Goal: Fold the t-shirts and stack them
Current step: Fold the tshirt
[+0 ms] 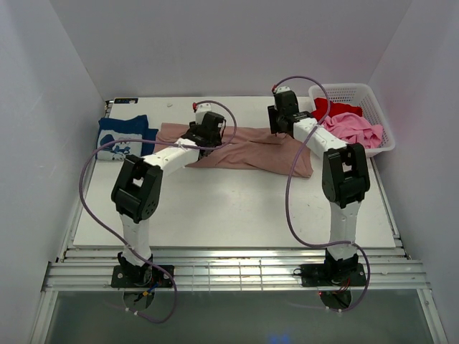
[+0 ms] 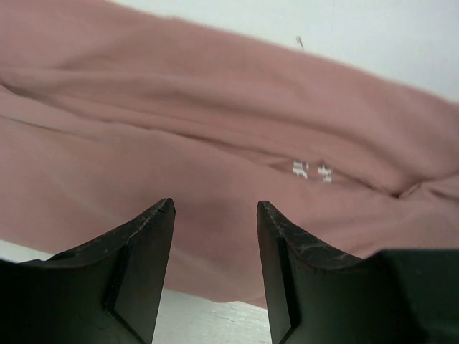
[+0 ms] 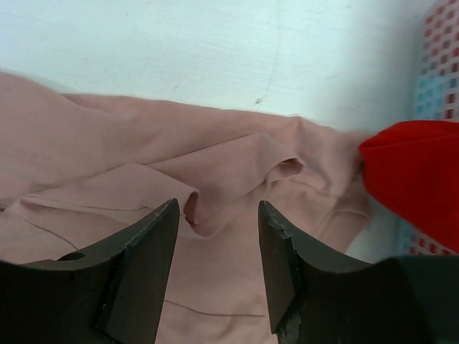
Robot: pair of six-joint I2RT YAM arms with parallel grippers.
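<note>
A dusty pink-tan t-shirt [image 1: 251, 152] lies as a long, wrinkled band across the back of the table. My left gripper [image 1: 203, 135] hovers over its left part. In the left wrist view it [image 2: 215, 208] is open, with the cloth [image 2: 215, 107] and its small white text [image 2: 312, 170] below and nothing between the fingers. My right gripper [image 1: 282, 122] is over the shirt's right end. It [image 3: 219, 208] is open above a rumpled fold [image 3: 215, 186]. A navy t-shirt [image 1: 122, 136] with a white print lies folded at the back left.
A white mesh basket [image 1: 373, 93] at the back right holds a red t-shirt [image 1: 330, 109] and a bright pink one [image 1: 351, 129]. The red one [image 3: 412, 179] hangs over the basket's edge [image 3: 437, 72] next to the tan shirt. White walls enclose the table.
</note>
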